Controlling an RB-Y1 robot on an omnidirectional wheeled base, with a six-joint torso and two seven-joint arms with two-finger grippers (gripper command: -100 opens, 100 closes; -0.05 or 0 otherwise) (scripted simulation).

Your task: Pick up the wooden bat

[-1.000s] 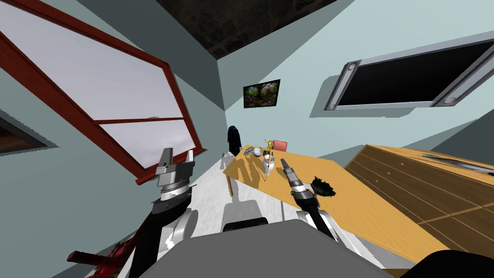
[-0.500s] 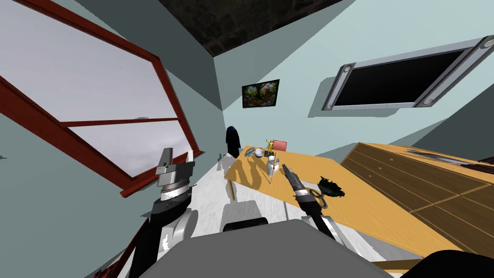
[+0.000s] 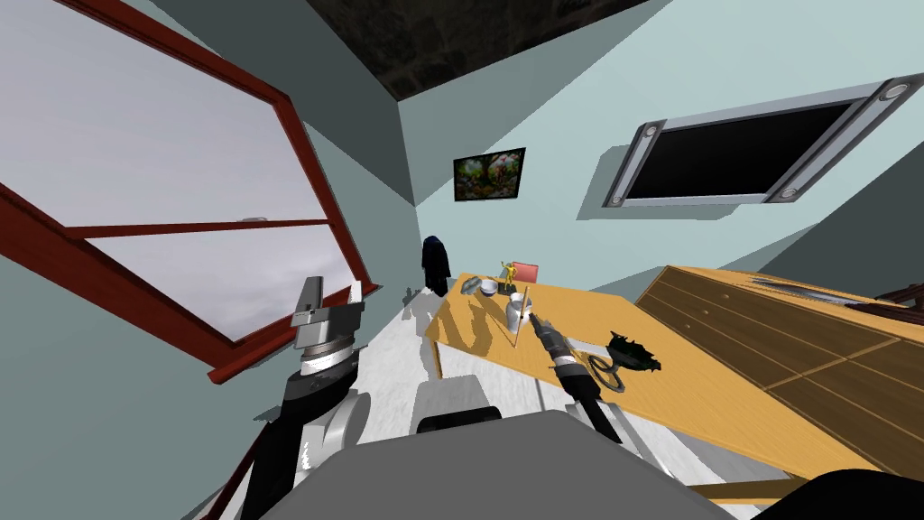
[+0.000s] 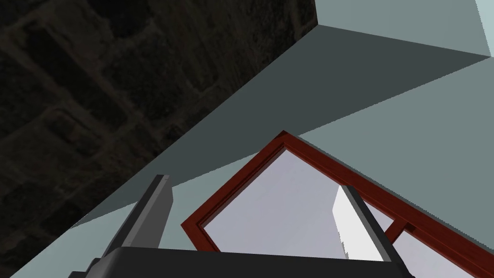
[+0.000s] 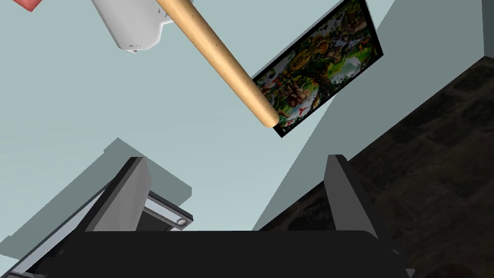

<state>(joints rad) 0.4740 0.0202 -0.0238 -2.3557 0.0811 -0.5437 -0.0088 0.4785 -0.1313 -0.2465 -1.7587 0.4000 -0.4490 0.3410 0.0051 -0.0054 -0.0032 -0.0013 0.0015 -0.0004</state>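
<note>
The wooden bat [image 3: 520,317] is a thin pale stick leaning against a white jug [image 3: 514,314] on the orange table [image 3: 686,397]. In the right wrist view the bat [image 5: 217,55] slants across ahead of the fingers, its rounded end above the gap, untouched. The white jug [image 5: 130,24] sits beside it. My right gripper [image 3: 538,322] [image 5: 235,160] hovers over the table just right of the bat, open and holding nothing. My left gripper [image 3: 330,296] [image 4: 253,183] is raised at the left by the window, open and empty.
Near the right forearm lie a ringed tool [image 3: 603,371] and a dark spiky object [image 3: 633,352]. Bowls [image 3: 487,287], a yellow figure [image 3: 510,271] and a pink box [image 3: 524,272] sit at the table's far end. A wooden dresser [image 3: 794,334] stands to the right.
My view has shifted slightly: the window slid left and the table drew nearer. The bat and jug now sit closer to my right gripper. The left arm is unchanged.
</note>
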